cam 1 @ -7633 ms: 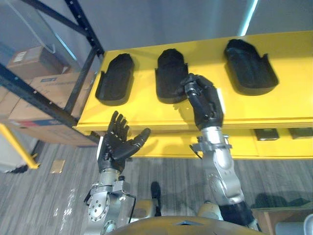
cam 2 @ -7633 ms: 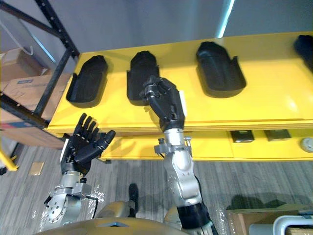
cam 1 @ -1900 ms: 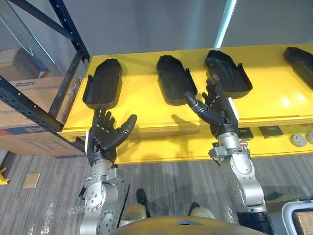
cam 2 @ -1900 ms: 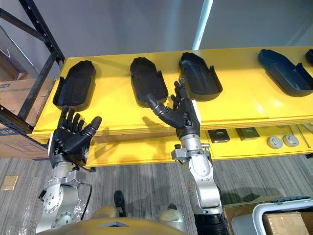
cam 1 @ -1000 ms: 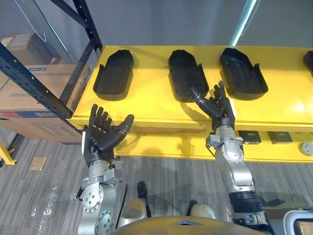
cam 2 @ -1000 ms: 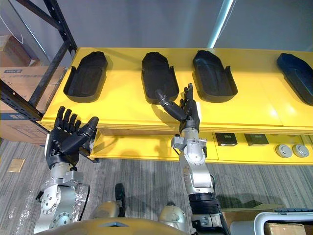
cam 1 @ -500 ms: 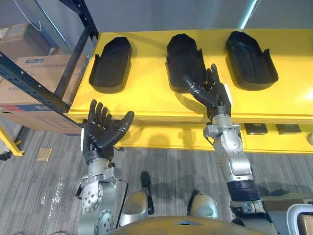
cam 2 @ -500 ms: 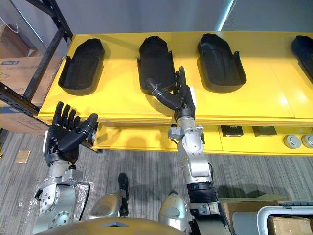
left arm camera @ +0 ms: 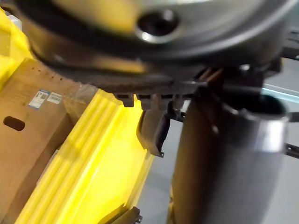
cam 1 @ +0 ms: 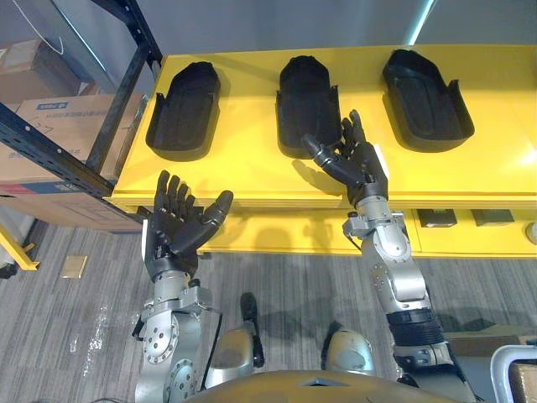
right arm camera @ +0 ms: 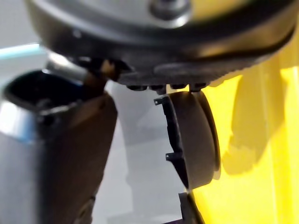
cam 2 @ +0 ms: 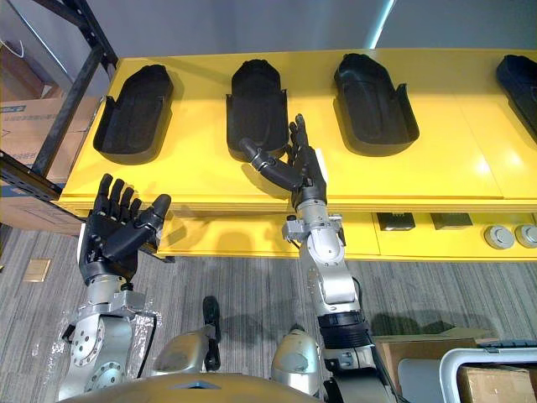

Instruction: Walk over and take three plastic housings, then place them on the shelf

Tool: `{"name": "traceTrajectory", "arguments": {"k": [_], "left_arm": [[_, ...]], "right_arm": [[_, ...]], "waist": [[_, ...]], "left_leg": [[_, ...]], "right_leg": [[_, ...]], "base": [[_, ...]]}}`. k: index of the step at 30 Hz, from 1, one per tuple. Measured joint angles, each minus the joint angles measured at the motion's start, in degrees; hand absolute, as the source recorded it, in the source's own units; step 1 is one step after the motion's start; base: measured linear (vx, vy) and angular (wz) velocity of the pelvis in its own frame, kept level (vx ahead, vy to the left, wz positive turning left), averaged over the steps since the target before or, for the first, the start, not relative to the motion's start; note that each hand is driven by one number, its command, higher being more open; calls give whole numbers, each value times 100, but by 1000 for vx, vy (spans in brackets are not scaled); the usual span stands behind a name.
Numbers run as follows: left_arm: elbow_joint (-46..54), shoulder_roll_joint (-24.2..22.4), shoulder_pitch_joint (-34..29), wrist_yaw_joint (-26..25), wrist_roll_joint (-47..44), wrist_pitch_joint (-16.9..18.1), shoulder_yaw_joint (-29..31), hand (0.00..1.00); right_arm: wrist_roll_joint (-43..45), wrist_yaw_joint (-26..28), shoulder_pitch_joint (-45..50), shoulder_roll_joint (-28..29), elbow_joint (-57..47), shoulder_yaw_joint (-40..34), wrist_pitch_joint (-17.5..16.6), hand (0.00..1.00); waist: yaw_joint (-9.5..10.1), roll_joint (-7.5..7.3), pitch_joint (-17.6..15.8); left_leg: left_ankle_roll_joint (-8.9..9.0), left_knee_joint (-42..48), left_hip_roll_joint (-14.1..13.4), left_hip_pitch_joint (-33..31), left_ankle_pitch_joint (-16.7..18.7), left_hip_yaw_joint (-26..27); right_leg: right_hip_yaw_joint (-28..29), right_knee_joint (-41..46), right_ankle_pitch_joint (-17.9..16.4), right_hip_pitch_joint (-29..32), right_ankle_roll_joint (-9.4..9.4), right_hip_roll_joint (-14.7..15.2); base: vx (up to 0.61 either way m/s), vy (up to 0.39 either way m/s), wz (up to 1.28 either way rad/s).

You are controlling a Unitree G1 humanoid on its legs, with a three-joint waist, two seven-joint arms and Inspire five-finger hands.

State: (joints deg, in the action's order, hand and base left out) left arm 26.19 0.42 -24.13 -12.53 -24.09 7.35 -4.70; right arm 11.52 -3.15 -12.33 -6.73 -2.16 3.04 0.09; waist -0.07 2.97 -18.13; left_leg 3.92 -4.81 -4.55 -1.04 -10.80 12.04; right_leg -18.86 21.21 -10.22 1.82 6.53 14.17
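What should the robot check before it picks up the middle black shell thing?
1. Right hand open, fingers straight: ok.
2. Right hand by the near end of the middle black plastic housing: ok.
3. Thumb touching that housing: cannot tell.
4. Middle housing lying alone on the flat yellow platform, apart from the left black housing and the right black housing: ok.
5. Left hand free, open and palm up before the platform's edge: ok.
6. A housing held in either hand: not ok, none yet.
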Motion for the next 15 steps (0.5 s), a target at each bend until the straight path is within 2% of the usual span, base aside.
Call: {"name": "traceTrajectory", "arguments": {"k": [11, 14, 15], "left_arm": [[-2, 1, 10, -22, 27, -16, -7, 100], [-104, -1, 61, -246, 73, -23, 0, 100], [-215, -2, 117, -420, 200, -23, 21, 100]], "right_arm": [[8, -39, 23, 1, 0, 0, -11, 100], [-13, -265, 83, 11, 2, -16, -320, 100], [-161, -388, 127, 20, -6, -54, -580, 100]], "waist": [[-10, 10, 6], [-8, 28, 17], [-9, 30, 18]], "left_leg": [[1, -3, -9, 69, 16, 31], [-11, -5, -12, 97, 15, 32], [-15, -6, -14, 144, 26, 36]], "right_leg": [[12, -149, 42, -116, 30, -58], [-7, -317, 118, -222, 50, -92], [-15, -419, 153, -310, 64, -112]], "base": [[2, 0, -1], [40, 0, 0], [49, -3, 1]]}}
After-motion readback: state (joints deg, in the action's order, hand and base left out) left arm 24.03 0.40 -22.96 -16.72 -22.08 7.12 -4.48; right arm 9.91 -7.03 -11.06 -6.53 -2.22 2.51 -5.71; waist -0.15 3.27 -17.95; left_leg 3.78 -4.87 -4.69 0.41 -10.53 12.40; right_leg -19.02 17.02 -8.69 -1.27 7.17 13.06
